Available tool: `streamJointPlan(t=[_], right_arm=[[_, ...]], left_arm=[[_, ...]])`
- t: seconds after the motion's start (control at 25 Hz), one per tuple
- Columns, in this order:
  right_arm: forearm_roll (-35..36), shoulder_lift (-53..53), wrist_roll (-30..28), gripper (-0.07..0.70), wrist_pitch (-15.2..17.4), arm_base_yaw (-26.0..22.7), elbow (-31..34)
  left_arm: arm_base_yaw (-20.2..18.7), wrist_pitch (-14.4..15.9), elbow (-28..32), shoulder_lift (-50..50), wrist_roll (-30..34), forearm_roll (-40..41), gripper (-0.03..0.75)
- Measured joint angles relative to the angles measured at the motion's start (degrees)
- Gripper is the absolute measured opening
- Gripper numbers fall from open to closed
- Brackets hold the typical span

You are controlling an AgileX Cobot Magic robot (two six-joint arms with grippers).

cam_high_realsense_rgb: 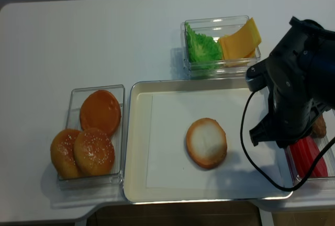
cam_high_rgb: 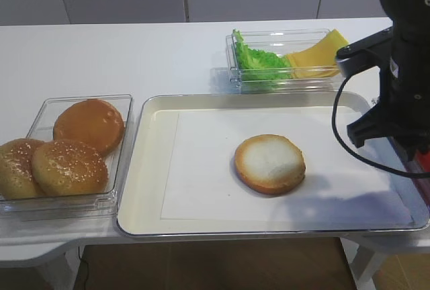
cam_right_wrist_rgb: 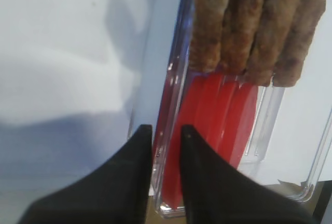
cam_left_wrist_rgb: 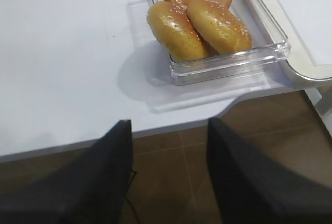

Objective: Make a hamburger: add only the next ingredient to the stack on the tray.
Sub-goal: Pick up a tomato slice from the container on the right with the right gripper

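We begin at the near edge of the table (cam_high_rgb: 168,55), where the left gripper (cam_left_wrist_rgb: 168,175) hangs past the edge above the brown floor, its two dark fingers (cam_left_wrist_rgb: 104,177) spread well apart with nothing between them. Just beyond it sits a clear bun tub (cam_high_rgb: 121,162) holding two sesame-seeded buns (cam_high_rgb: 67,167) and one smooth domed bun (cam_high_rgb: 89,124). Beside that tub lies the tray (cam_high_rgb: 151,169), cream-coloured with a metal rim and a white paper sheet (cam_high_rgb: 201,169). The bun half (cam_high_rgb: 270,163) rests cut face up on the paper, at about the tray's middle, and carries nothing on top. At the tray's right edge the right arm (cam_high_realsense_rgb: 298,90) stands over a clear ingredient tub (cam_right_wrist_rgb: 264,125). In the right wrist view, the right gripper (cam_right_wrist_rgb: 166,133) has its fingertips a narrow gap apart, straddling the tub's left wall: one fingertip outside, the other inside against the outermost of the tomato slices (cam_right_wrist_rgb: 223,115). We cannot tell whether a slice is pinched. The red slices stand on edge in a row in the tub, with the brown patties (cam_right_wrist_rgb: 249,27) just behind them. Farthest back, beyond the tray, a third clear tub (cam_high_rgb: 282,38) holds green lettuce (cam_high_rgb: 259,58) on its left and yellow cheese slices (cam_high_rgb: 316,55) on its right.
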Motion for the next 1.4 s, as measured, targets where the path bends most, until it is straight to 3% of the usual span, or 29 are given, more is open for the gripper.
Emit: streamJointPlan(t=[0.2, 0.4, 0.84, 0.96, 1.16, 1.28, 1.4], right_arm=[[-0.1, 0.0, 0.6, 0.119, 0.1, 0.0, 0.0], [-0.6, 0.0, 1.0, 0.013, 0.3, 0.0, 0.0], [-0.3, -5.2, 1.2, 0.001, 1.5, 0.0, 0.0], [0.5, -5.8, 1.3, 0.063, 1.9, 0.0, 0.0], [2.0, -5.8, 1.3, 0.293, 1.9, 0.0, 0.0], [2.2, -5.8, 1.3, 0.322, 1.9, 0.0, 0.0], [2.2, -5.8, 1.3, 0.3, 1.9, 0.0, 0.0]], left_arm=[[0.0, 0.0, 0.0, 0.0, 0.0, 0.0, 0.351], [0.0, 0.0, 0.0, 0.0, 0.0, 0.0, 0.351], [0.0, 0.0, 0.0, 0.0, 0.0, 0.0, 0.351], [0.0, 0.0, 0.0, 0.0, 0.0, 0.0, 0.351], [0.0, 0.0, 0.0, 0.0, 0.0, 0.0, 0.351], [0.0, 0.0, 0.0, 0.0, 0.0, 0.0, 0.351], [0.0, 0.0, 0.0, 0.0, 0.0, 0.0, 0.351]])
